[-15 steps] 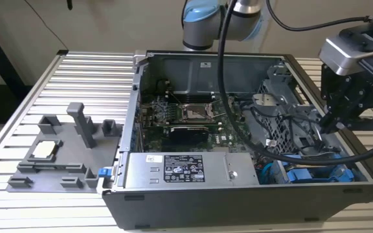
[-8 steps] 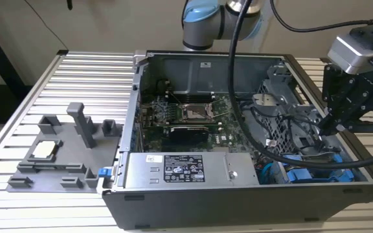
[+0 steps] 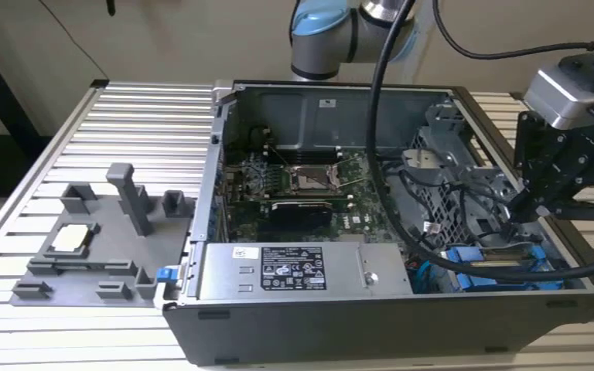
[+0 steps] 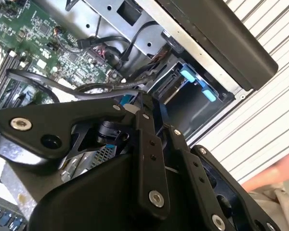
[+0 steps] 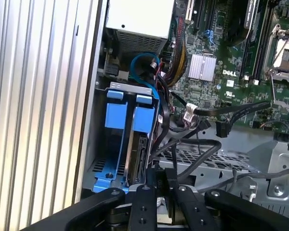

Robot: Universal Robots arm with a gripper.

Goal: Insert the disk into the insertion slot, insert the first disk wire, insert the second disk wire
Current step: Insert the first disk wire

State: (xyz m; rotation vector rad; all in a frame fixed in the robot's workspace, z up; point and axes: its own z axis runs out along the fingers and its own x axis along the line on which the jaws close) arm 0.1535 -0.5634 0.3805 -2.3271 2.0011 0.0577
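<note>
Disk: the flat silver-grey hard drive in its bright blue plastic frame (image 3: pixel 501 265) sits inside the bay, at the case's near corner on the exterior view's right. I judge it already seated, because the blue tabs lie about level with the bay's mouth.
Insertion slot: the rectangular dark-grey metal drive bay (image 5: pixel 98 166) holds the frame closely on both sides, so the disk cannot tilt.
Gripper: the black two-finger gripper (image 3: pixel 524 210) hangs just above that bay and points down into it, probably because the disk's connector end is reached from there.
Fingers: the fingers (image 5: pixel 145 192) are clenched together. Whether a wire plug is pinched between them, I cannot tell.
Wires: black cables (image 5: pixel 197 142) run from the side of the green motherboard (image 5: pixel 216 86) toward the gripper tip, and a thin blue cable (image 5: pixel 133 70) loops just beside the bay.
Case: the open dark-grey computer case (image 3: pixel 380 325) lies on its side on the slatted aluminium table (image 3: pixel 121 108), so its inside faces up to the arm.
Progress: the first step appears done, and the wire work seems to be in hand.
</note>
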